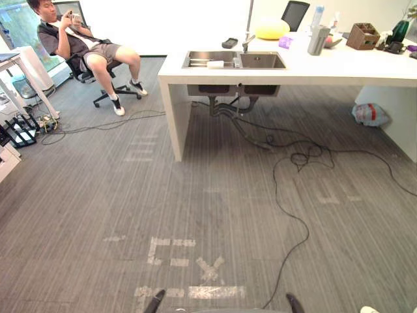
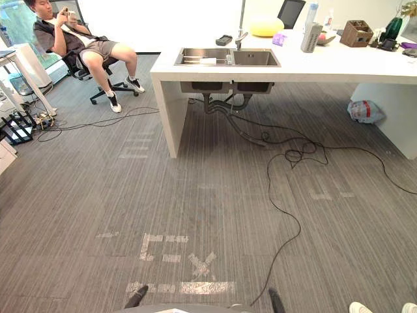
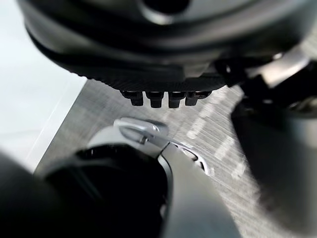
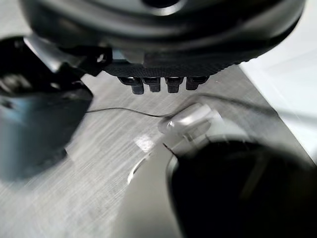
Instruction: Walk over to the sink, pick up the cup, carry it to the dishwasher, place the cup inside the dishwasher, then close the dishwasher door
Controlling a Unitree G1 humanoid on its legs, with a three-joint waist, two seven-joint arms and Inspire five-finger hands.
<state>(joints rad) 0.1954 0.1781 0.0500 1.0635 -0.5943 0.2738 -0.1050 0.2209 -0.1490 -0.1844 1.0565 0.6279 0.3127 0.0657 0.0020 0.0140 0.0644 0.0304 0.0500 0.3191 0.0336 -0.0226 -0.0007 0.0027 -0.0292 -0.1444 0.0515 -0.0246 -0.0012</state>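
**Left eye view:** A white counter point(image 1: 339, 68) with a double stainless-steel sink point(image 1: 260, 60) stands across grey striped carpet point(image 1: 98, 195), far ahead of both hands. A small white cup point(image 1: 215, 64), as far as it can be made out, lies in the sink's left basin, well apart from either hand. Beyond the sink, the counter holds a round yellow object point(image 1: 272, 29), a tall grey tumbler point(image 1: 318, 40) and a brown wooden box point(image 1: 363, 36). Off to the left-hand side, a person point(image 1: 78, 39) reclines in a black office chair point(image 1: 107, 91), holding a phone. Pale tape marks point(image 1: 195, 267) cross the carpet nearer the hands.

**Right eye view:** A crumpled plastic bag point(image 2: 365, 111) lies on the carpet under the counter's right end, far forward of the right hand.

**Left wrist view:** The dark left hand point(image 3: 158, 79) hangs over the carpet. Its fingers point(image 3: 155, 98) sit side by side in a relaxed, straight row and grasp nothing. Tape marks show on the carpet past the fingertips.

**Right wrist view:** The dark right hand point(image 4: 158, 69) hangs the same way. Its fingers point(image 4: 173, 84) are loose and close together, with nothing held, and carpet lies beyond them.
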